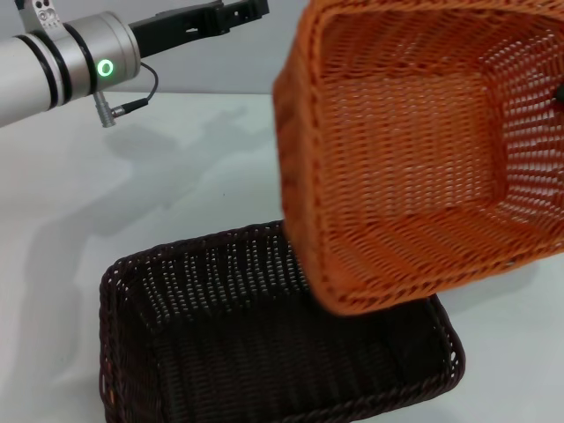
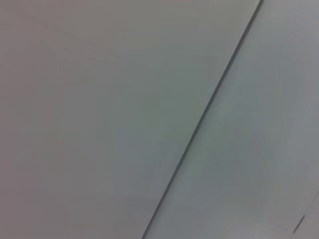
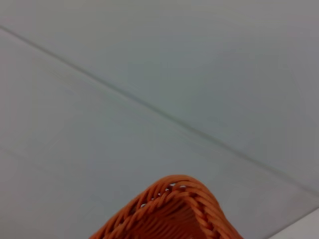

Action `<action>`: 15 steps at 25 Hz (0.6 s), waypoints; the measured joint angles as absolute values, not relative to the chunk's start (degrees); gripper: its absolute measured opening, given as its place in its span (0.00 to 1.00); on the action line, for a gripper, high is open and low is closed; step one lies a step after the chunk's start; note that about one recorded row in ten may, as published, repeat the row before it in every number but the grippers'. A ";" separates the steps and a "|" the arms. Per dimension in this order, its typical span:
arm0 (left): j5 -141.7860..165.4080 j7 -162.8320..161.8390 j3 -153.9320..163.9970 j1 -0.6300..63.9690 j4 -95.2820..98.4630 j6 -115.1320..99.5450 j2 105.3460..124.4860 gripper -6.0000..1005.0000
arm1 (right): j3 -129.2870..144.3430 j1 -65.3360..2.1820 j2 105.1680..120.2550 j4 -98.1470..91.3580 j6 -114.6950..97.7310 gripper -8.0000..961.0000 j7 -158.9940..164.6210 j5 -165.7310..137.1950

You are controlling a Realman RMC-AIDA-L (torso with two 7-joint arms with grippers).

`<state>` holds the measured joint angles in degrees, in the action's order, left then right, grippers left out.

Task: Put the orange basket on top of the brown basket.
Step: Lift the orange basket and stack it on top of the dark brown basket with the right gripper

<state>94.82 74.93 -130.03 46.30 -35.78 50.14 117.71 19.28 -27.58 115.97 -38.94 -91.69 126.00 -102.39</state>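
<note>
The orange basket (image 1: 414, 150) hangs in the air at the right, tilted steeply so its open inside faces me. Its lower rim overlaps the far right corner of the brown basket (image 1: 264, 352), which sits flat on the white table near the front. My right gripper (image 1: 559, 92) shows only as a dark bit at the right edge, against the inside of the orange basket's right wall, and holds it up. A corner of the orange basket's rim also shows in the right wrist view (image 3: 174, 209). My left gripper (image 1: 247, 12) is raised at the top left, away from both baskets.
The white table (image 1: 132, 194) spreads to the left and behind the baskets. The left arm's silver link with a green light (image 1: 79, 62) reaches in from the upper left. The left wrist view shows only a plain pale surface.
</note>
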 joint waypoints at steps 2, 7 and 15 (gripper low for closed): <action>94.80 74.94 -129.93 46.75 -35.29 50.08 117.68 0.82 | 19.45 -27.65 116.83 -37.54 -93.44 0.20 125.34 -101.44; 94.92 74.96 -129.73 47.25 -34.94 50.07 117.68 0.82 | 21.52 -27.93 118.05 -33.03 -98.11 0.20 123.72 -99.47; 94.93 74.97 -128.93 47.86 -33.32 50.05 117.70 0.82 | 24.80 -28.03 118.60 -26.66 -100.91 0.20 120.92 -99.49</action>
<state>94.93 74.97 -128.92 47.85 -33.32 50.05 117.70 24.80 -28.03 118.60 -26.66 -100.91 120.92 -99.49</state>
